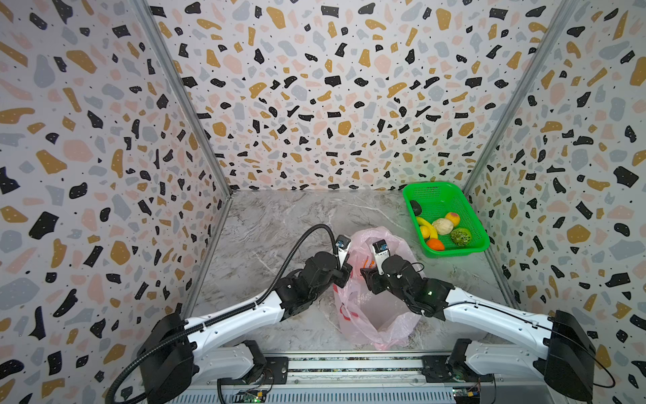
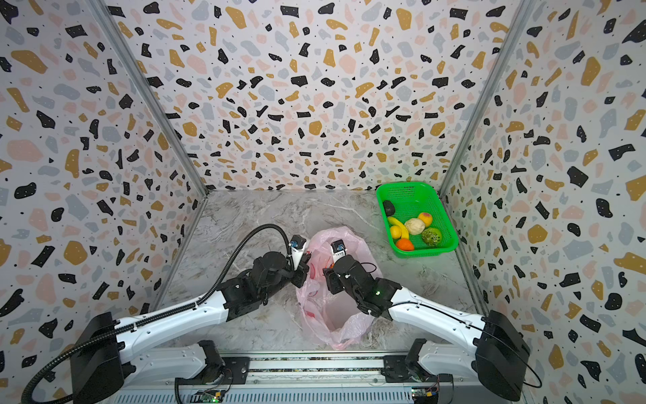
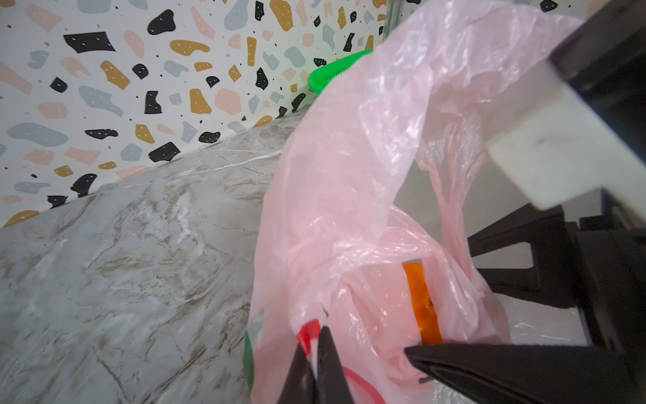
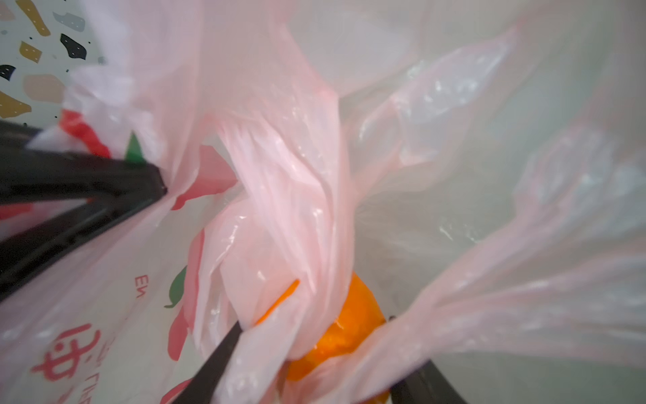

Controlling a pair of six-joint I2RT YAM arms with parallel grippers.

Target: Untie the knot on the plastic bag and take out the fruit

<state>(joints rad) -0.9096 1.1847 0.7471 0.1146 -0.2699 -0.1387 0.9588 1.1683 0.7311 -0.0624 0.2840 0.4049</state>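
Fruit (image 1: 443, 226) lies mostly in the basket (image 1: 433, 196); the bag (image 1: 377, 314) gapes open, no knot visible. Left gripper (image 3: 316, 349) pinches its edge; right gripper (image 4: 314, 325) clamps a remaining orange (image 4: 353, 314) inside.

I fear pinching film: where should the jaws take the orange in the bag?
Across the orange at its round middle, coming in through the open mouth of the bag, whose rim the left gripper pinches. A ball offers no edge, so only a straddling hold centres it. The right gripper sits that way, with film against one jaw.
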